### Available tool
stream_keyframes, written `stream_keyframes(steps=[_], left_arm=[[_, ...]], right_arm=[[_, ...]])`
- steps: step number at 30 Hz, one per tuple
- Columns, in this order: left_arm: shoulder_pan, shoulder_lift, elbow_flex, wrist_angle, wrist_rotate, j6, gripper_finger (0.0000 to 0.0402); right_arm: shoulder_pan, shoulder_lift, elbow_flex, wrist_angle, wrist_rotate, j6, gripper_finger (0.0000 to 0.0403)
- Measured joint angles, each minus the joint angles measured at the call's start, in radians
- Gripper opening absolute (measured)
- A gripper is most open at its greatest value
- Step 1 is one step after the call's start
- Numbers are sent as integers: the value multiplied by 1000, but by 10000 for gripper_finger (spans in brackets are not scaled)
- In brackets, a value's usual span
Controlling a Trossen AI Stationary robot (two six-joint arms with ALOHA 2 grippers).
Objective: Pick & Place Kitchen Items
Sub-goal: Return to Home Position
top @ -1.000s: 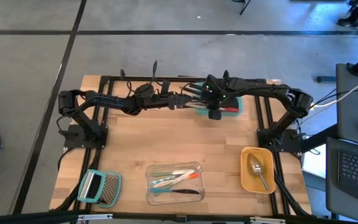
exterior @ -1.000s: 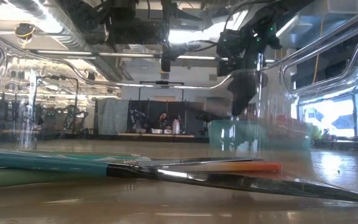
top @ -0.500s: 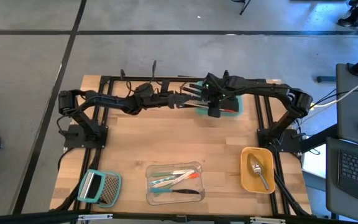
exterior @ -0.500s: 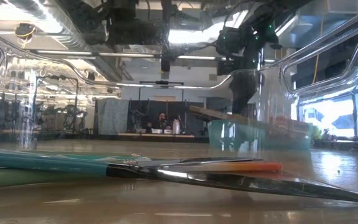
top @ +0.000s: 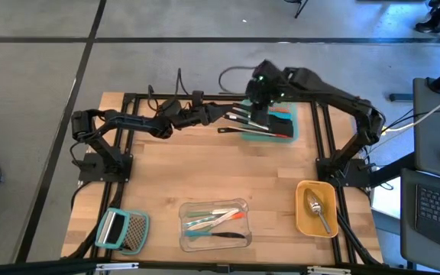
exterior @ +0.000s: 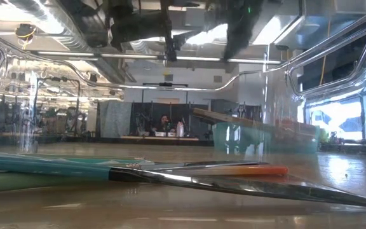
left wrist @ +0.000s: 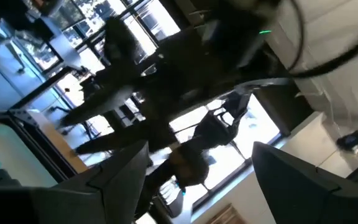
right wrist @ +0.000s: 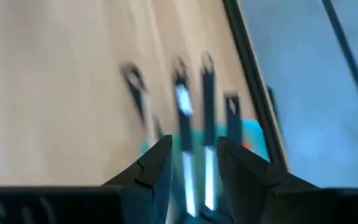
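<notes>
The right gripper (right wrist: 193,144) hung above the teal bin (top: 252,136), its fingers a narrow gap apart and holding nothing. Directly beneath it, the black spatulas (top: 239,118) lay in that bin, their steel handles poking over the rim toward the left gripper (top: 218,114). The red spatula (top: 283,134) lay in the same bin, just off to one side. The left gripper, spread wide and empty, hung high above those handle ends. Well apart from both grippers, the clear bin (top: 243,206) held the slim tools (top: 214,221), and the yellow bin (top: 302,214) held the silver spoon (top: 316,206). The grater (top: 132,231) lay farthest from the right gripper.
</notes>
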Motion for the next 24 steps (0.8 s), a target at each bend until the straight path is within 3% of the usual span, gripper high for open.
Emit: stream_keyframes(steps=[4, 7, 9, 16, 24], left_arm=[[0, 0, 0, 11, 4, -52, 281], [1, 0, 0, 73, 59, 7, 281], [0, 0, 0, 104, 101, 46, 281], [-38, -20, 0, 128, 202, 88, 281], [-88, -33, 0, 105, 277, 118, 281]], right_arm=[[15, -25, 122, -34, -150, 113, 128], [47, -71, 149, -20, -273, 183, 128], [86, -103, 149, -18, -293, 222, 128], [291, -167, 148, 8, -103, 404, 128], [594, -170, 110, 47, 215, 554, 128]])
